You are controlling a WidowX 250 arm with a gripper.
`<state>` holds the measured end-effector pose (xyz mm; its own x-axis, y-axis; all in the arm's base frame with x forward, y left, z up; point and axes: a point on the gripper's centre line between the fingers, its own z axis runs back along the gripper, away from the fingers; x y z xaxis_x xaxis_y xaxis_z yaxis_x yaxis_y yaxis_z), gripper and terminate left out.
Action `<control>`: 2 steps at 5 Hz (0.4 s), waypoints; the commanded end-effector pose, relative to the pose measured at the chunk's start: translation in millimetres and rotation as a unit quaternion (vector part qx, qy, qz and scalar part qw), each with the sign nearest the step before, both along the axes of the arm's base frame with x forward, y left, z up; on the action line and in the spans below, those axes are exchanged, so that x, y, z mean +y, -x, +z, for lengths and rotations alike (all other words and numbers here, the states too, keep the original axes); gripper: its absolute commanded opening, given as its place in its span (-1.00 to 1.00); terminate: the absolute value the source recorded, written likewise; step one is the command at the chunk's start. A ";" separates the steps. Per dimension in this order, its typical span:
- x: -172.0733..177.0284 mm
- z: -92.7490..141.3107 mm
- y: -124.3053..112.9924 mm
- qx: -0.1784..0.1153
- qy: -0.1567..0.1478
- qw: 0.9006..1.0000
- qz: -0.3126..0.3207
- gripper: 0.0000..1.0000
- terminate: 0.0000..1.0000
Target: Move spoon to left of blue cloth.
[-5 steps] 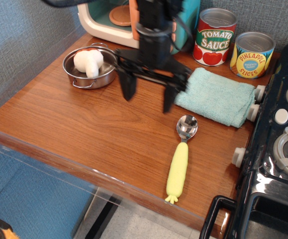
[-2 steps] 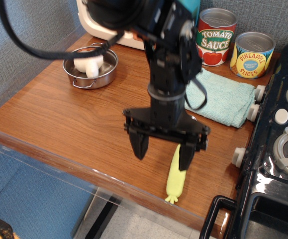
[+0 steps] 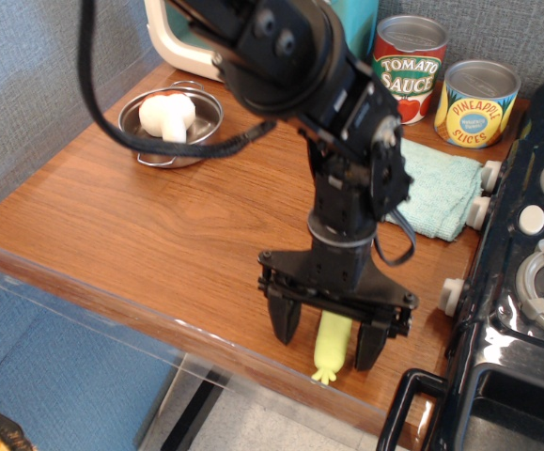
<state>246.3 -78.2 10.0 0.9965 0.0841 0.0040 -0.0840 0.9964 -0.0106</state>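
Observation:
The spoon lies near the table's front edge at the right. Only the lower part of its pale yellow-green handle [image 3: 331, 346] shows. Its silver bowl is hidden behind the arm. My gripper [image 3: 330, 342] is open and low over the handle, with one finger [image 3: 287, 319] to its left and the other [image 3: 370, 344] to its right. The blue cloth [image 3: 437, 193] lies folded at the back right, partly hidden by the arm.
A tomato sauce can [image 3: 409, 68] and a pineapple slices can [image 3: 477, 101] stand behind the cloth. A metal pot [image 3: 174, 124] holding a white object sits at the back left. A black toy stove [image 3: 525, 282] borders the table on the right.
My gripper has moved from the back middle of the table forward and to the right, and dropped down so that its open fingers now straddle the spoon's handle.

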 end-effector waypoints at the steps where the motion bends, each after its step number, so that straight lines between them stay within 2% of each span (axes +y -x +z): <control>1: 3.0 8.6 -4.2 -0.028 -0.008 1.000 0.001 -1.00 -1.00; 2: 7.7 34.1 -10.2 -0.062 -0.002 0.998 0.000 -1.00 -1.00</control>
